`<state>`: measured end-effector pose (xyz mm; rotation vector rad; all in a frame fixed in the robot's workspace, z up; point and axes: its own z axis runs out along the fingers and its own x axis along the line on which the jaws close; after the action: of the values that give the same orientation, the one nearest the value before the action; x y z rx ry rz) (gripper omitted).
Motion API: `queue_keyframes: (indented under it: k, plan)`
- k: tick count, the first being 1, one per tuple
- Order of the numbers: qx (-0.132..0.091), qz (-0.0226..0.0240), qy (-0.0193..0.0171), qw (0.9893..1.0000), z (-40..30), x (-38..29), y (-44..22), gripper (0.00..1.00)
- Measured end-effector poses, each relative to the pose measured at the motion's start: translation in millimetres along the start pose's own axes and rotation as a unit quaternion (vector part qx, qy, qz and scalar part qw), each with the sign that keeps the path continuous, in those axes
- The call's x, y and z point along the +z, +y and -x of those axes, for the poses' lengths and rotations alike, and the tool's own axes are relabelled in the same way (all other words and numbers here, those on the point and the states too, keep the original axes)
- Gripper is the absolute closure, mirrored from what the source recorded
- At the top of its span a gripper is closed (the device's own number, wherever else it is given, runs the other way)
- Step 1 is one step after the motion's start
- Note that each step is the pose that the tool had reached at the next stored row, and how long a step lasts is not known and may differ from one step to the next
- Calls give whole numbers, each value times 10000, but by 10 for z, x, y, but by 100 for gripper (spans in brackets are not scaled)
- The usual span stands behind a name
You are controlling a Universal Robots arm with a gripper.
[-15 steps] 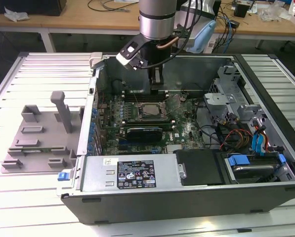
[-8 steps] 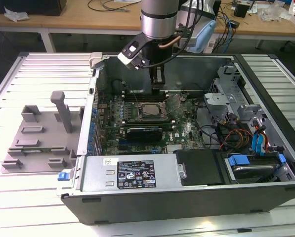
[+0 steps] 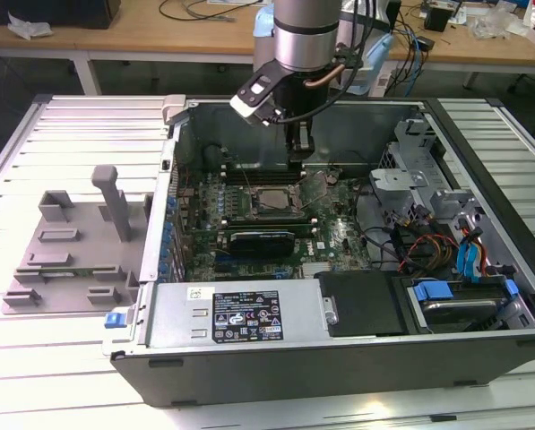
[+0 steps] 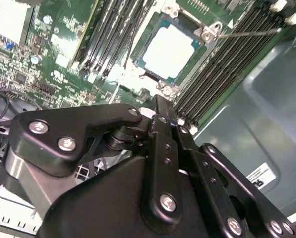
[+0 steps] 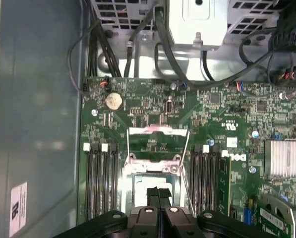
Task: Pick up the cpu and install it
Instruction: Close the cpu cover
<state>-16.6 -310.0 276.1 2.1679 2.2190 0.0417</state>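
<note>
The cpu (image 4: 170, 49), a flat square chip with a pale shiny top, lies in the motherboard socket (image 3: 271, 202) inside the open computer case. The socket's metal retention frame (image 5: 157, 131) stands flipped up, with its wire lever (image 4: 247, 33) raised. My gripper (image 3: 298, 148) hangs just above the board, beside the socket on its far side in the exterior view. In both wrist views its black fingers (image 5: 152, 192) are pressed together with nothing between them. My gripper (image 4: 162, 106) is apart from the cpu in the second wrist view.
Memory slots (image 5: 100, 178) flank the socket on both sides. A finned heatsink (image 5: 285, 158), cables (image 5: 113, 54) and a drive cage (image 3: 406, 175) crowd the case. The case walls (image 3: 164, 233) ring the board. A grey plastic fixture (image 3: 65, 251) sits outside, at the exterior view's left.
</note>
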Motion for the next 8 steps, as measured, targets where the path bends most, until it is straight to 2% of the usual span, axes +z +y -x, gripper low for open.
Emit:
queue_keyframes:
  k: [3, 8]
  plan:
    - [1, 0, 0, 10000, 3, 7, 124, 89]
    - [0, 0, -1, 10000, 6, 15, 266, 89]
